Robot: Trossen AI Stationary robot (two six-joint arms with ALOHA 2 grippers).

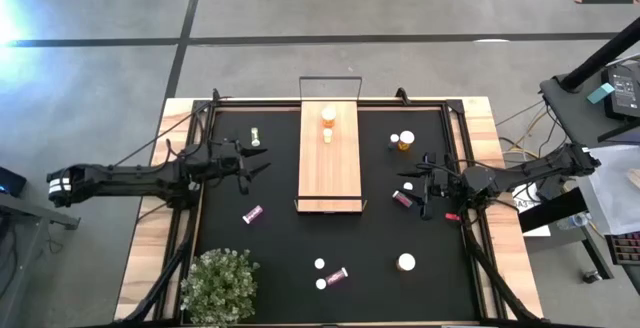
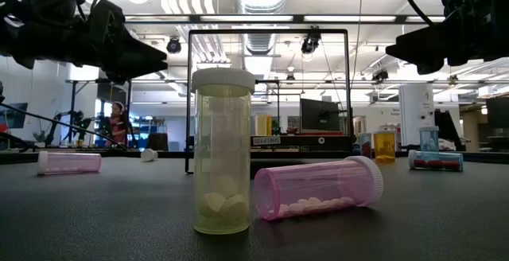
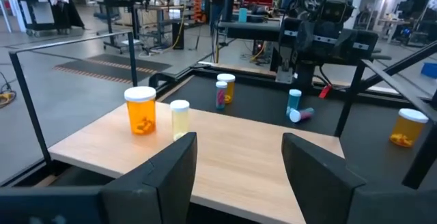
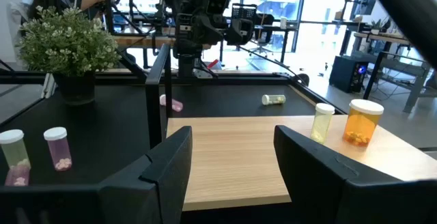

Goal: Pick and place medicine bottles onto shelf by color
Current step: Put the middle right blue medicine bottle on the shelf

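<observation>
My left gripper [image 1: 255,160] hangs left of centre, fingers parted and holding nothing. My right gripper [image 1: 418,190] hangs right of centre, likewise parted and empty. The shelf [image 1: 329,168] lies mid-frame, an amber bottle [image 1: 328,116] and a pale bottle [image 1: 327,135] standing at its upper end. Other bottles [image 1: 252,214] lie scattered over the black mat [image 1: 275,258].
</observation>
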